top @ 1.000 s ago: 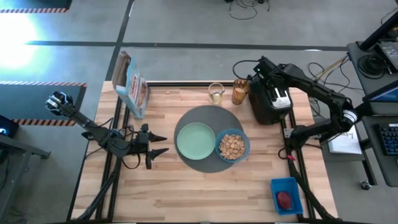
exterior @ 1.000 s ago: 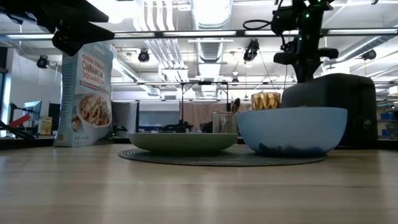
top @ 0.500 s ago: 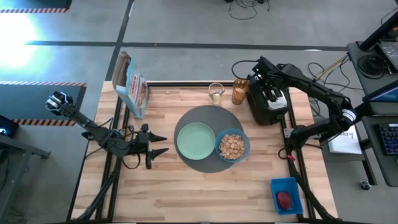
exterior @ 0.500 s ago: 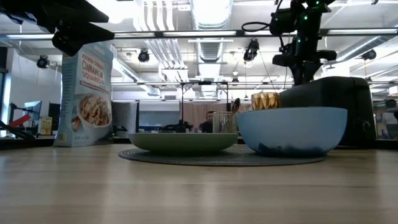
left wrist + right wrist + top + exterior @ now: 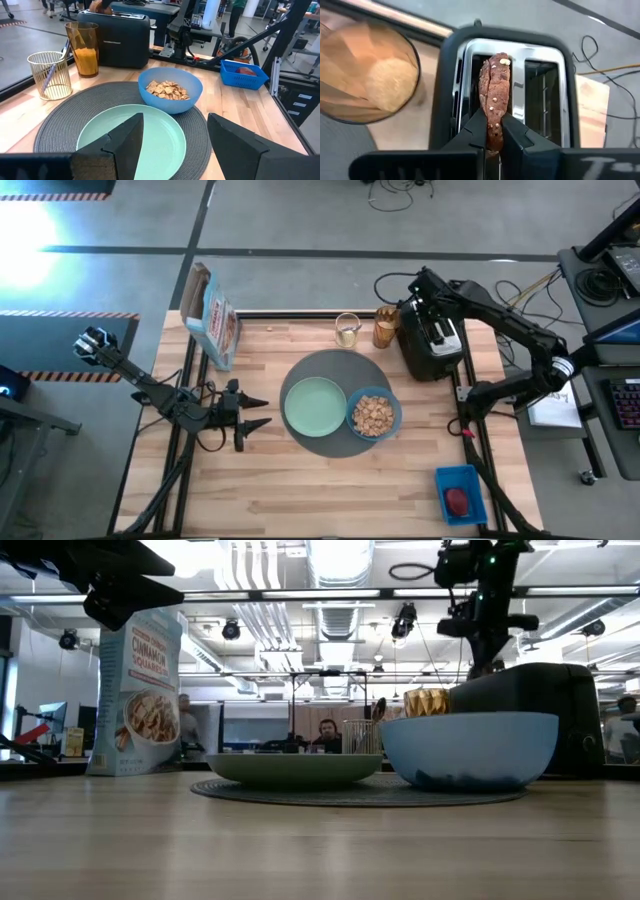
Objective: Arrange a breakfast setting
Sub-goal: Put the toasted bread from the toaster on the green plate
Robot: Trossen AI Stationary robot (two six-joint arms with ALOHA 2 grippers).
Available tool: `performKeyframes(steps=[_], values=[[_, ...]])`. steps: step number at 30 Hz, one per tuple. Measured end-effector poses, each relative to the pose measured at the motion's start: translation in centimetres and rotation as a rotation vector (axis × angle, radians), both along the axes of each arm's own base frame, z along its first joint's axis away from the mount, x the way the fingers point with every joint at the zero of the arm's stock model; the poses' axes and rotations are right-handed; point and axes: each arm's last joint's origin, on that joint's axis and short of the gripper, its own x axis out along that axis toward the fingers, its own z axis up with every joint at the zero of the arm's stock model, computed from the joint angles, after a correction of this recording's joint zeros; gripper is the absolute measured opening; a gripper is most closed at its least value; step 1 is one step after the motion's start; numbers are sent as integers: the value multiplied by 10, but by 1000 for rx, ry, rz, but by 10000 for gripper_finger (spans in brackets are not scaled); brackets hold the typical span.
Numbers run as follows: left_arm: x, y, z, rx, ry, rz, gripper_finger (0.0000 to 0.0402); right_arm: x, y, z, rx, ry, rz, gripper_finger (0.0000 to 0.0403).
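The right gripper (image 5: 494, 131) is over the black toaster (image 5: 432, 340) at the back right of the tabletop. Its fingers pinch a brown toast slice (image 5: 495, 95) standing in one slot — the bottom of the slice is hidden. The left gripper (image 5: 262, 413) waits near the left edge, fingers apart, holding nothing. On the round mat (image 5: 320, 442) sit a green plate (image 5: 314, 407) and a blue bowl (image 5: 392, 423) of cereal squares (image 5: 373, 416). The amber glass (image 5: 386, 327) is beside the toaster.
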Motion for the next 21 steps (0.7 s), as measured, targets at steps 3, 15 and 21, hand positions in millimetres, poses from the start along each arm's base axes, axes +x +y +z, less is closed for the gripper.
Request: performKeyframes(steps=[3,15,21], values=[[0,0,0,-1,0,0,205,-2,2,14,-34,-39,2,17],[0,1,0,4,-5,17,205,-5,33,69,-179,-209,89,15],[0,1,0,6,-5,21,205,9,52,77,-153,-365,196,15]])
